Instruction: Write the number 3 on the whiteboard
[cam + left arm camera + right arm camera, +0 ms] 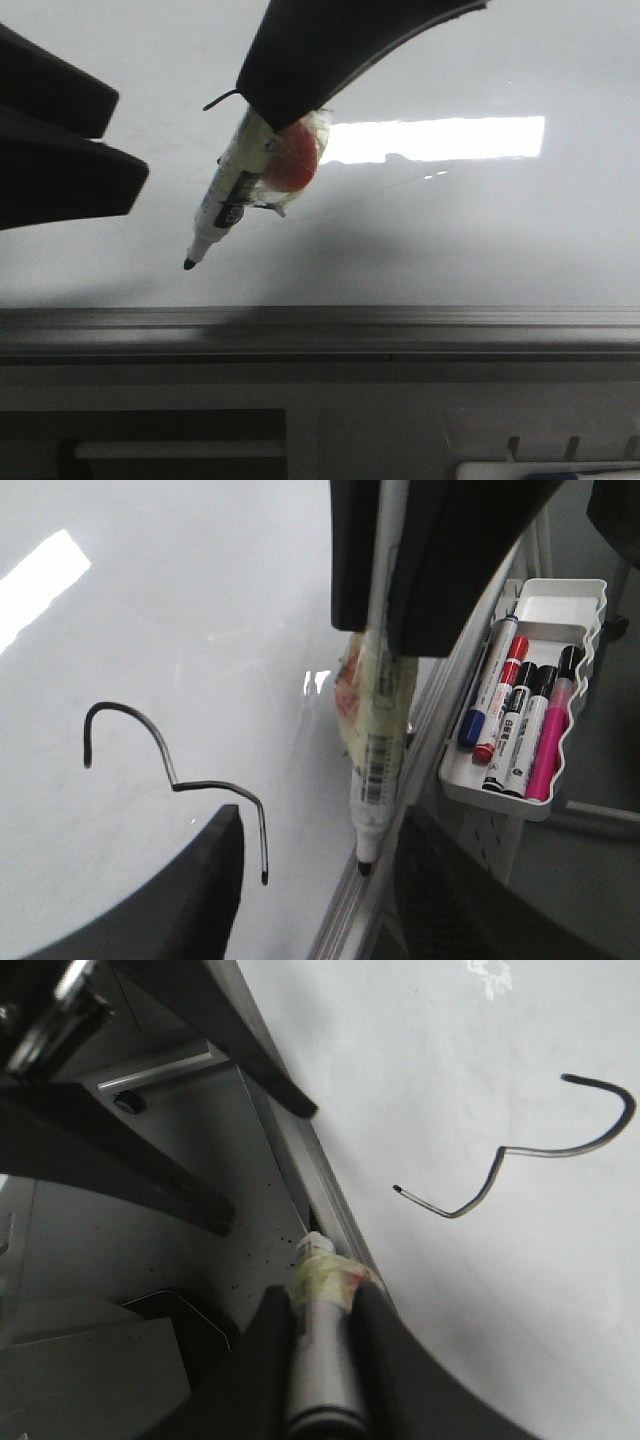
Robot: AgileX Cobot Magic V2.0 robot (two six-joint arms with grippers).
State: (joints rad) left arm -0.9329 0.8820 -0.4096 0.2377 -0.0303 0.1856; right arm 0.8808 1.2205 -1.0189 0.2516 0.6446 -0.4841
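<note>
The whiteboard (450, 230) fills the front view and reflects a bright rectangular light. The number 3 (205, 783), a thin black angular stroke, shows on it in the left wrist view and in the right wrist view (550, 1151); the front view shows only small parts of it. My right gripper (285, 110) is shut on a white marker (225, 200) wrapped in tape, tip pointing down near the board's front frame (400, 330), apart from the stroke's end. It also shows in the right wrist view (320, 1295). My left gripper (130, 138) is open and empty at the left.
A white tray (585, 590) holding several markers (blue, red, black, pink) hangs beyond the board's frame. Its corner shows at the front view's lower right (540, 470). A grey perforated panel (230, 1190) lies below the frame.
</note>
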